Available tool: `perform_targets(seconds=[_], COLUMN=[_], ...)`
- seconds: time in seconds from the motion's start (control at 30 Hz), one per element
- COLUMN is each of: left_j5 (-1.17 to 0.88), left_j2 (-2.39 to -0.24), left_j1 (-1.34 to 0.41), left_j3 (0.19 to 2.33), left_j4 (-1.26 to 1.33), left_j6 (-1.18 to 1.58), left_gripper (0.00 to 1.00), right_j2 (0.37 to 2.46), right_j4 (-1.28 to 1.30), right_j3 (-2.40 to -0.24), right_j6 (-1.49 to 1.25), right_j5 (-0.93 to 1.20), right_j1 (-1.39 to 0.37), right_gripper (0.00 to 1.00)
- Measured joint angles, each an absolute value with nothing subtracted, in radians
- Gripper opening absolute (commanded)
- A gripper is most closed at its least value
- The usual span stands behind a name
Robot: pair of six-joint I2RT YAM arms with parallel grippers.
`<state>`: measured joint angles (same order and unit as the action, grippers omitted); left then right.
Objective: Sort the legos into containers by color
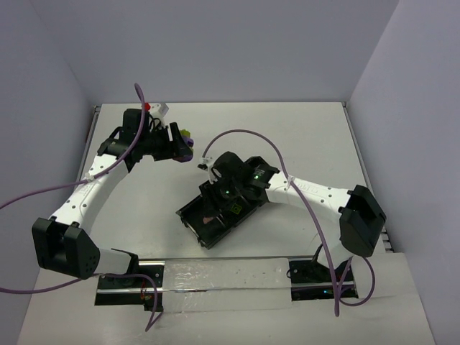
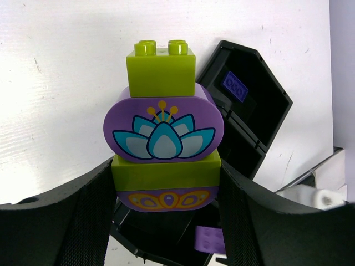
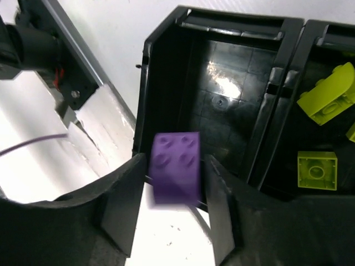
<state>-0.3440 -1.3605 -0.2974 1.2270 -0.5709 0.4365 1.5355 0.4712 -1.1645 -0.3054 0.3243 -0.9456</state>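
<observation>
My left gripper (image 1: 180,146) is shut on a stacked block (image 2: 163,127) of purple and yellow-green legos and holds it above the table, left of the black tray (image 1: 188,219). My right gripper (image 3: 172,205) hovers over the tray's end compartment (image 3: 222,105), fingers apart. A purple lego (image 3: 176,166) is blurred between them, touching neither finger. It shows as a small pinkish spot in the top view (image 1: 207,218). Three yellow-green legos (image 3: 316,170) lie in the middle compartment. A purple lego (image 2: 234,87) lies in the other end compartment.
The tray lies diagonally at the table's middle. A metal rail (image 1: 215,277) with the arm bases runs along the near edge. Grey walls stand close on the left, back and right.
</observation>
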Motion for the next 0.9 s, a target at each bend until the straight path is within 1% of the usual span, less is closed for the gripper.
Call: perform_targets(seconds=[0.1,0.3,0.37,0.5,0.57,0.67,0.8,0.9], left_j5=[-0.35,-0.363,-0.373,-0.41,-0.444,-0.489,-0.553,-0.59], left_j2=[-1.361,-1.361,-1.361,-1.36,-1.359,-1.343,-1.308,-1.302], left_j1=[-0.297,-0.297,-0.297,-0.296,-0.297,-0.303,-0.319,-0.331], left_j3=[1.227,1.227,1.227,1.227,1.226,1.204,1.181,1.181], left_j4=[-0.568,-0.565,-0.565,-0.56,-0.546,-0.506,-0.494,-0.484], left_j6=[0.437,0.437,0.437,0.431,0.423,0.397,0.357,0.334], left_gripper=[0.0,0.0,0.0,0.0,0.0,0.0,0.0,0.0], right_j2=[1.542,1.519,1.484,1.391,1.364,1.372,1.448,1.505], right_j4=[0.477,0.503,0.509,0.512,0.516,0.54,0.544,0.539], right_j3=[-1.165,-1.178,-1.179,-1.187,-1.218,-1.307,-1.463,-1.539], right_j6=[-0.299,-0.294,-0.294,-0.312,-0.33,-0.374,-0.448,-0.497], right_j5=[0.313,0.262,0.263,0.278,0.286,0.295,0.309,0.316], right_j1=[-0.956,-0.937,-0.893,-0.744,-0.668,-0.602,-0.58,-0.578], right_gripper=[0.69,0.67,0.65,0.65,0.66,0.68,0.7,0.71])
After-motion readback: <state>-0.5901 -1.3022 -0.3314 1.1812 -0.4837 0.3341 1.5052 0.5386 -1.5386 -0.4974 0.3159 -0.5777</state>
